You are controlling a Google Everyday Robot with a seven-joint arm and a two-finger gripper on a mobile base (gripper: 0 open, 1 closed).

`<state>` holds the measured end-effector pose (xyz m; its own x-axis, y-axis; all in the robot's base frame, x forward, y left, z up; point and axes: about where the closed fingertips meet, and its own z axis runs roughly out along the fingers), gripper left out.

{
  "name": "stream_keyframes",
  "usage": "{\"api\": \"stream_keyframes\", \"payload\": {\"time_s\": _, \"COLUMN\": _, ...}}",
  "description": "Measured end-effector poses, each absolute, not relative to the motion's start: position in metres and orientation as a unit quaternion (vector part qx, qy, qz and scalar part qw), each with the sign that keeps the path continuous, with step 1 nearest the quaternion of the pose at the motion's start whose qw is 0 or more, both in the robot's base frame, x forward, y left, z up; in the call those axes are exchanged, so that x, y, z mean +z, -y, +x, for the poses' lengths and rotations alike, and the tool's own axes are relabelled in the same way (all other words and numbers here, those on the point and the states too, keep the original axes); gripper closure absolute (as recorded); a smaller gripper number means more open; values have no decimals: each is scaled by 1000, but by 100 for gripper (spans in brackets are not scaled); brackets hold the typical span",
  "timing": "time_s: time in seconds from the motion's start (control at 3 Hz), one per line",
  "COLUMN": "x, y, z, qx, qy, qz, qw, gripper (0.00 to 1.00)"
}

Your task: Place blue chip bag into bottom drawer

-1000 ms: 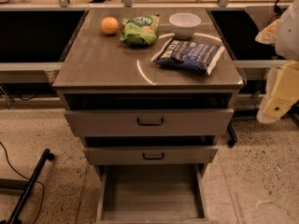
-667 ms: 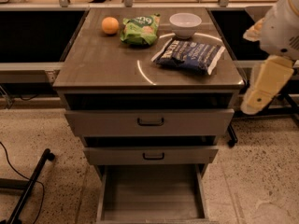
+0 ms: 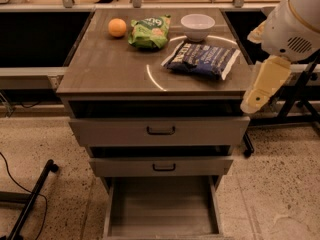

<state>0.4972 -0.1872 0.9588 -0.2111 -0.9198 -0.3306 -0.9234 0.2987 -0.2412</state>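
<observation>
The blue chip bag (image 3: 201, 60) lies flat on the right half of the cabinet top, dark navy with white lettering. The bottom drawer (image 3: 164, 209) is pulled out at the foot of the cabinet, and its grey tray holds nothing. My arm comes in from the upper right with a white rounded joint (image 3: 292, 24). My gripper (image 3: 261, 86), a cream-coloured piece, hangs just off the cabinet's right front corner, to the right of the bag and slightly lower. It holds nothing that I can see.
An orange (image 3: 117, 27), a green chip bag (image 3: 149, 32) and a white bowl (image 3: 197, 26) sit at the back of the cabinet top. The two upper drawers (image 3: 160, 130) stand slightly open. A black stand leg (image 3: 30, 204) lies on the floor at left.
My arm has swung left and further into view, bringing the cream gripper closer to the cabinet's right front corner. The bag and drawers have not moved.
</observation>
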Motion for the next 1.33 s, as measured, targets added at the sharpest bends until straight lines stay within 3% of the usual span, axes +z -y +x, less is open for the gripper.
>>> {"api": "stream_keyframes", "payload": {"time_s": 0.67, "x": 949, "y": 175, "z": 579, "qx": 13, "qy": -769, "qz": -578, "qw": 273, "gripper": 0}}
{"api": "stream_keyframes", "payload": {"time_s": 1.33, "x": 923, "y": 162, "z": 641, "qx": 8, "qy": -782, "qz": -556, "qw": 282, "gripper": 0}}
